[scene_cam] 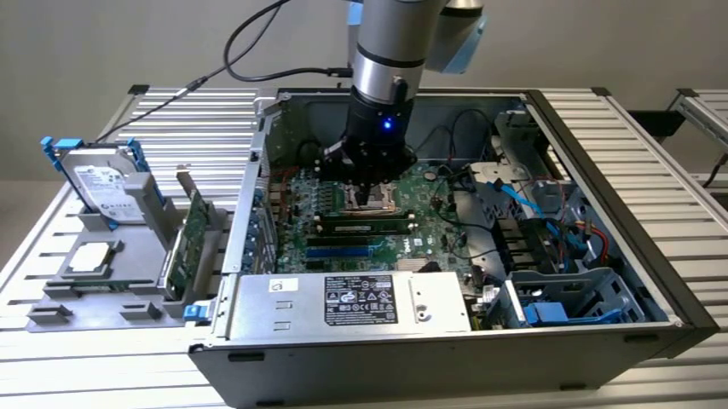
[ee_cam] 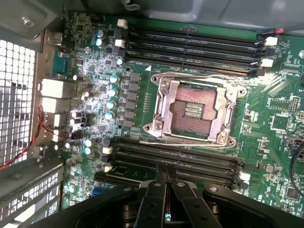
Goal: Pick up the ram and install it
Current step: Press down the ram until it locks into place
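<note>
The ram (scene_cam: 364,227) is a narrow green stick with black chips. It lies in a memory slot of the motherboard (scene_cam: 438,213), just in front of the CPU socket (scene_cam: 370,198). In the wrist view the ram (ee_cam: 135,169) shows as a green strip among the black slots below the socket (ee_cam: 194,109). My gripper (scene_cam: 366,181) hangs inside the open case above the socket and slots. Its fingers are shut, and the gripper (ee_cam: 166,166) tips meet right over the ram's line with nothing between them. Whether the tips touch the stick I cannot tell.
Several black memory slots (ee_cam: 194,45) lie beyond the socket. The power supply (scene_cam: 353,302) sits at the case front, and blue cables (scene_cam: 534,198) and a drive cage (scene_cam: 563,298) at the exterior view's right. Outside the case stand a hard drive (scene_cam: 102,183) and an expansion card (scene_cam: 187,234).
</note>
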Robot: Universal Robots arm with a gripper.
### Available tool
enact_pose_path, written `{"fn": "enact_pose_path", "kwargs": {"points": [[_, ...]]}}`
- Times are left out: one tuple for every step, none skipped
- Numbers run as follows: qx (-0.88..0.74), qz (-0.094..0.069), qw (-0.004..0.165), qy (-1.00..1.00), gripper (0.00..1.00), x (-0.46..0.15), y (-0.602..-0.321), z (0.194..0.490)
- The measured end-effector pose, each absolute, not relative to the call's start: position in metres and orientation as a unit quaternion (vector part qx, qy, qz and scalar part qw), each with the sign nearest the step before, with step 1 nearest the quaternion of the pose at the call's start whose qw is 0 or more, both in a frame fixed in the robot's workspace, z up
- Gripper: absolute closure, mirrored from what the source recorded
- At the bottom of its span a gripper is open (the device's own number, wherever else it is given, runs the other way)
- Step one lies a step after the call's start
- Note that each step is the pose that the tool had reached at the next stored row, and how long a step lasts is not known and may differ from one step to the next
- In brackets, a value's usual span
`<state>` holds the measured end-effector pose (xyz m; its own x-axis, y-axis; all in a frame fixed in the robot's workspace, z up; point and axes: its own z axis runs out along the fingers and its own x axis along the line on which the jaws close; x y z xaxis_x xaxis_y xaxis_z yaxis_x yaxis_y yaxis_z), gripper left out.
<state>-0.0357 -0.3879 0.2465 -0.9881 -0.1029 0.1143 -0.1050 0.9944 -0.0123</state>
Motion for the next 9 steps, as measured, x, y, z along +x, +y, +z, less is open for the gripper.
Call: {"fn": "enact_pose_path", "kwargs": {"points": [[0.046, 0.009, 0.057, -0.997, 0.89, -0.0357, -0.3879, 0.2465], [0.040, 0.009, 0.056, -0.998, 0.89, -0.0357, -0.3878, 0.2465], [0.036, 0.010, 0.056, -0.998, 0.89, -0.0357, -0.3879, 0.2465], [0.032, 0.011, 0.055, -0.998, 0.89, -0.0357, -0.3879, 0.2465], [0.028, 0.012, 0.054, -0.998, 0.89, -0.0357, -0.3879, 0.2466], [0.024, 0.014, 0.053, -0.998, 0.89, -0.0357, -0.3879, 0.2468], [0.021, 0.016, 0.053, -0.998, 0.89, -0.0356, -0.3879, 0.2469], [0.019, 0.017, 0.053, -0.998, 0.89, -0.0355, -0.3879, 0.2469], [0.018, 0.018, 0.053, -0.998, 0.89, -0.0354, -0.3880, 0.2471]]}}
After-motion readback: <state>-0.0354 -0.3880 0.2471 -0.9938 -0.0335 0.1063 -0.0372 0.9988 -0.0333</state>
